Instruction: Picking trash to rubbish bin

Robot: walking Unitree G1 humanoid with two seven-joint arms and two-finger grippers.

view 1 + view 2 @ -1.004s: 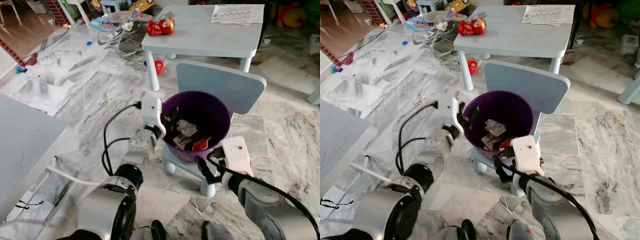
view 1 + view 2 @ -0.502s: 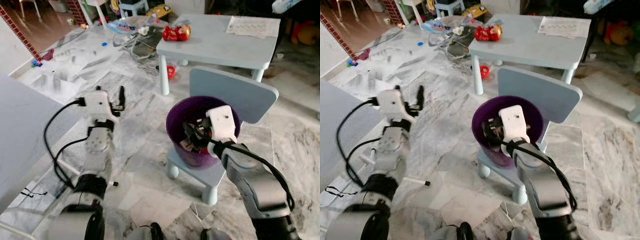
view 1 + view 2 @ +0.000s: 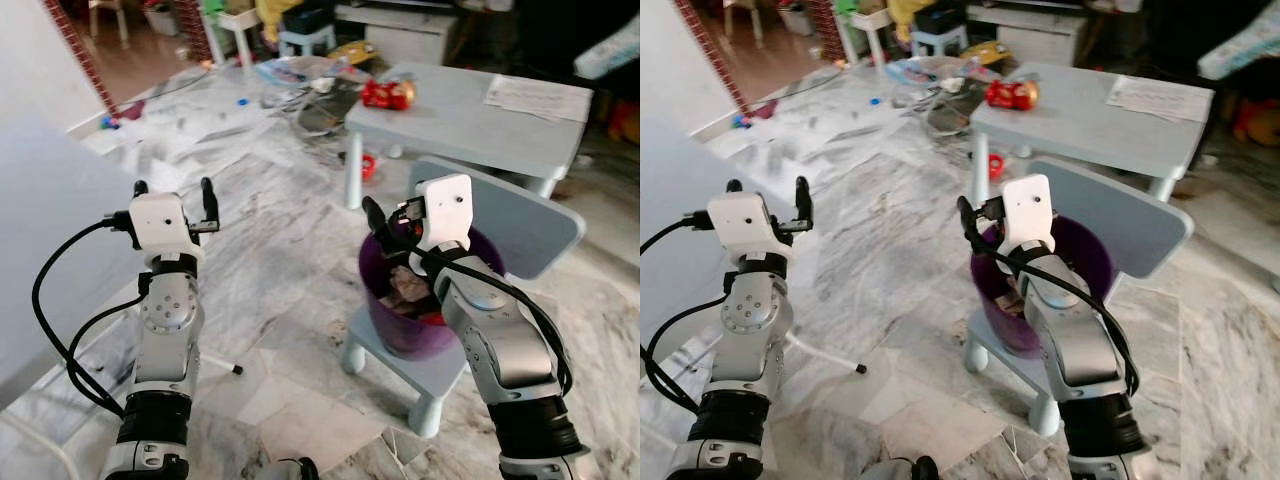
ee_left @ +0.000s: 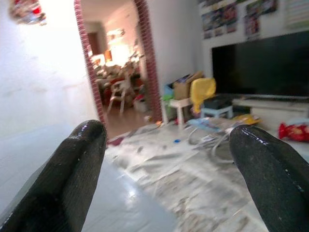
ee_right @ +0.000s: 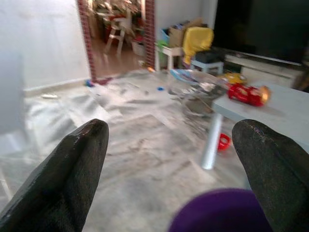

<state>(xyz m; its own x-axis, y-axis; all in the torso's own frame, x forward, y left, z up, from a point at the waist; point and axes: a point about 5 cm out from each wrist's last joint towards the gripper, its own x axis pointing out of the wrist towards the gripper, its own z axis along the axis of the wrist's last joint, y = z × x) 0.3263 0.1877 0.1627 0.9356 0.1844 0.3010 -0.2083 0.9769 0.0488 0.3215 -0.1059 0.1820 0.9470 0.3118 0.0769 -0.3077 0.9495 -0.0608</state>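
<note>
Trash (image 3: 408, 288), crumpled wrappers by the look, lies inside the purple rubbish bin (image 3: 385, 320), which stands on the seat of a small blue chair (image 3: 500, 215), raised within arm's reach. Right gripper (image 3: 385, 222) is raised above the bin's near rim, jaws apart and empty, consistent with a completed drop. Left gripper (image 3: 172, 188) is raised over the edge of the white table, well apart from the bin, jaws likewise apart and empty.

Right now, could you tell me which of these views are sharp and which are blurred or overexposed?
Left eye view: fairly sharp; the purple bin and right claw read clearly. Left wrist view: the doorway is blown out by bright light, and the left claw's fingers are soft at close range. Right wrist view: soft throughout; the bin's rim is a purple blur.
</note>
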